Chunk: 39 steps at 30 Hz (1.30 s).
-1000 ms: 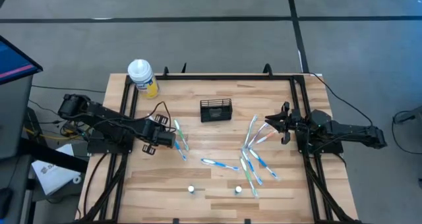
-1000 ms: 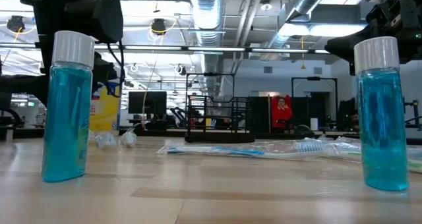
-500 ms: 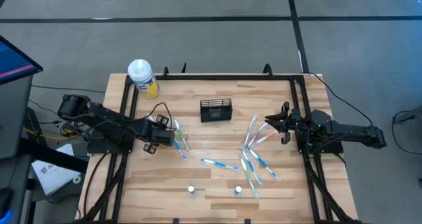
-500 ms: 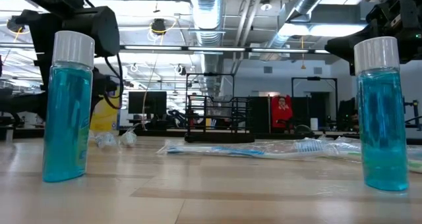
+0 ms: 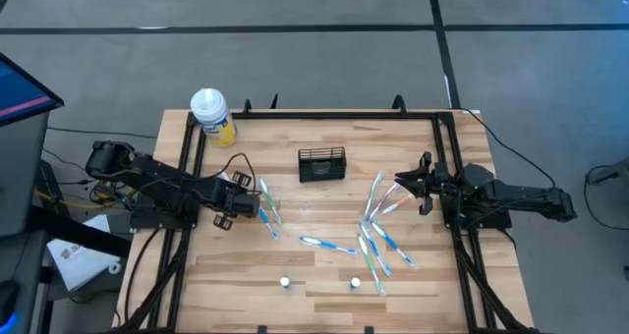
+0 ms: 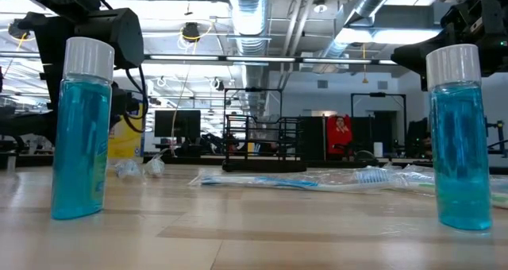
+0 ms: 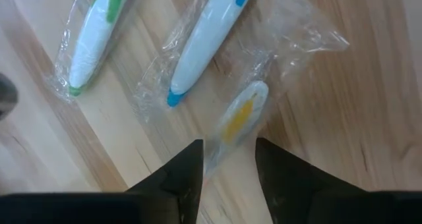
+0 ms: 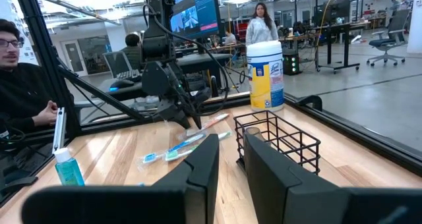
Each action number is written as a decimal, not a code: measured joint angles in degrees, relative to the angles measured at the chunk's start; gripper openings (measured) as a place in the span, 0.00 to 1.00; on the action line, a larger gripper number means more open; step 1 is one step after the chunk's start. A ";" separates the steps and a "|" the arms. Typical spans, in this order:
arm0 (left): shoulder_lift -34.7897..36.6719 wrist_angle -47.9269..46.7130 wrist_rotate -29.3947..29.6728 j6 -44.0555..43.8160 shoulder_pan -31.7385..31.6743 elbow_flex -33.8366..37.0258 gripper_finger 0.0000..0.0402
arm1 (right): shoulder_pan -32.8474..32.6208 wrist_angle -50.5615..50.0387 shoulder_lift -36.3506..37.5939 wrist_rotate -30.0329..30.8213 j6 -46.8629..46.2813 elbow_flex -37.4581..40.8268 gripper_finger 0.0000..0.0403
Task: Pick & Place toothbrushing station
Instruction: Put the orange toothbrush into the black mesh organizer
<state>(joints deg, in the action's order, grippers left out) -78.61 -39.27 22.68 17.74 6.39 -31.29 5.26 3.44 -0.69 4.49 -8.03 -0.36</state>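
Observation:
The toothbrushing station, a small black wire holder (image 5: 321,164), stands upright on the wooden table at centre back; it also shows in the low view (image 6: 262,143) and in the right wrist view (image 8: 277,141). My left gripper (image 5: 261,205) is open and low over a few wrapped toothbrushes (image 5: 268,209) on the table's left. In its wrist view (image 7: 229,148) the fingers stand on either side of the end of a wrapped yellow-and-white toothbrush (image 7: 241,115). My right gripper (image 5: 401,184) is open and empty at the right, pointing toward the holder. My left gripper comes from above, its two fingers on either side of the near end of the wrapped yellow-and-white toothbrush (image 7: 221,145), which lies flat on the table. I cannot tell whether the fingers touch the wrap.
Several wrapped toothbrushes (image 5: 378,231) lie scattered right of centre. A white-capped yellow bottle (image 5: 212,115) stands at the far left corner. Two small blue bottles (image 5: 285,283) (image 5: 355,283) stand near the front edge. People show in the room beyond (image 8: 26,85).
My left gripper has gone down a little toward the toothbrushes and has then kept still.

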 joint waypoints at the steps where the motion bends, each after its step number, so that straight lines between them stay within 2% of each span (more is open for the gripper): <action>1: 0.00 0.01 -0.02 0.00 0.00 0.00 0.31 | 0.00 -0.02 0.00 0.00 0.00 0.00 0.16; 12: 0.90 0.10 -0.05 0.01 0.00 0.28 0.17 | 0.00 -0.02 0.00 0.00 0.00 0.00 0.16; 15: 2.86 0.35 1.55 -0.02 -0.22 0.31 0.12 | 0.00 -0.02 0.00 0.00 0.00 0.00 0.16; 20: 7.24 0.28 0.92 -0.04 -0.08 0.28 0.02 | -0.01 -0.04 0.00 -0.02 0.00 0.00 0.16; 31: 21.01 3.23 0.44 -0.28 -0.07 0.22 0.00 | 0.00 -0.04 0.00 0.00 0.00 0.00 0.16; 39: 26.94 18.78 0.42 -3.10 -0.07 0.15 0.00 | 0.00 0.00 0.00 0.00 0.00 0.00 0.16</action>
<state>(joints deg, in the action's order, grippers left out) -51.67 -20.49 23.10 14.63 6.33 -31.14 5.26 3.44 -0.69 4.49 -8.03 -0.36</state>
